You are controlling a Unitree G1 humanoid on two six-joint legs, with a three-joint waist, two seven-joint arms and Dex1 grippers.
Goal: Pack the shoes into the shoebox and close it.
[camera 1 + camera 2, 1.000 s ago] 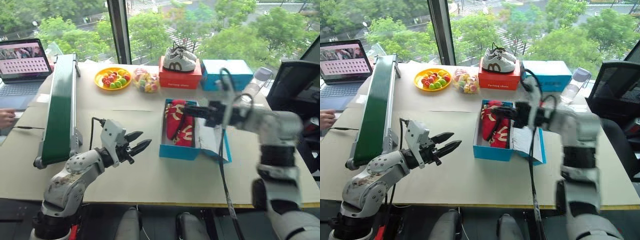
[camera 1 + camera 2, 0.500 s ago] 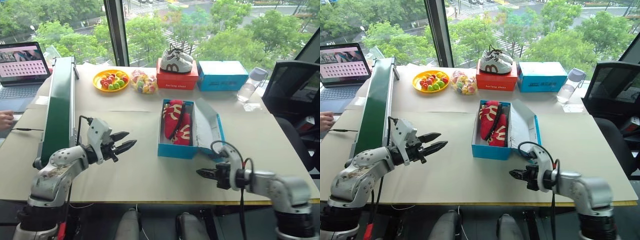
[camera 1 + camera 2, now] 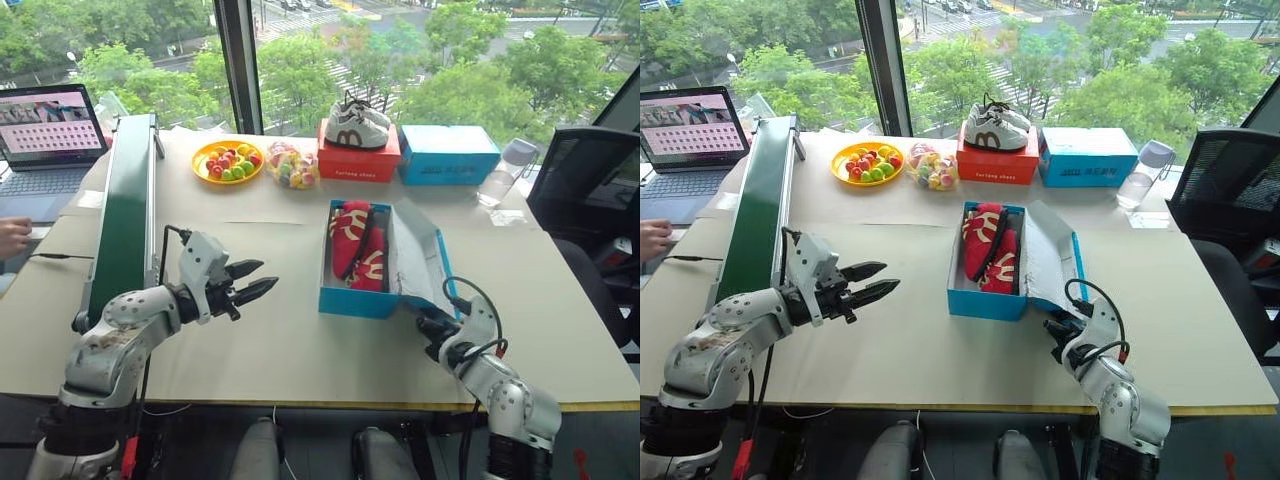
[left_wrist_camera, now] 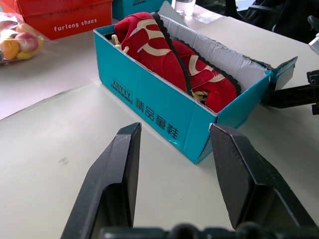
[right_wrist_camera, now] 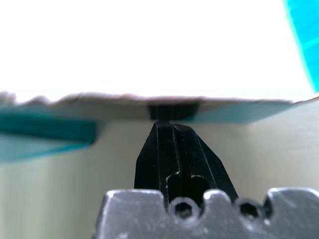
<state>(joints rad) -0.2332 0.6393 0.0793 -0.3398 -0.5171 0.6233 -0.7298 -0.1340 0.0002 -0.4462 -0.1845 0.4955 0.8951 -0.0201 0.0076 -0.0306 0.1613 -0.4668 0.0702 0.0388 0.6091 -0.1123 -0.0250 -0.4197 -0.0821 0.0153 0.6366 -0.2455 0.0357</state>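
The bright blue shoebox (image 3: 358, 300) stands open in the middle of the table. Both red shoes (image 3: 355, 245) lie inside it, side by side. Its hinged lid (image 3: 418, 262) slants down and out on the right, pale side showing. My right gripper (image 3: 430, 326) is shut and low over the table at the lid's near corner. In the right wrist view its fingertips (image 5: 167, 124) meet the lid's lower edge. My left gripper (image 3: 262, 281) hovers open and empty to the left of the box, pointing at it. The left wrist view has the shoebox (image 4: 149, 104) just past its fingers (image 4: 117, 169).
A green conveyor (image 3: 125, 215) runs along the left side, with a laptop (image 3: 45, 125) and a person's hand (image 3: 12, 235) beyond it. At the back stand a fruit plate (image 3: 227, 160), a sweets bag (image 3: 290, 165), a red box (image 3: 358, 160) bearing white sneakers, a lettered blue box (image 3: 448, 155) and a bottle (image 3: 505, 170).
My right arm swung down from above the shoebox to the table's front right, then brought its shut tips up to the lid's edge. The left gripper stayed put.
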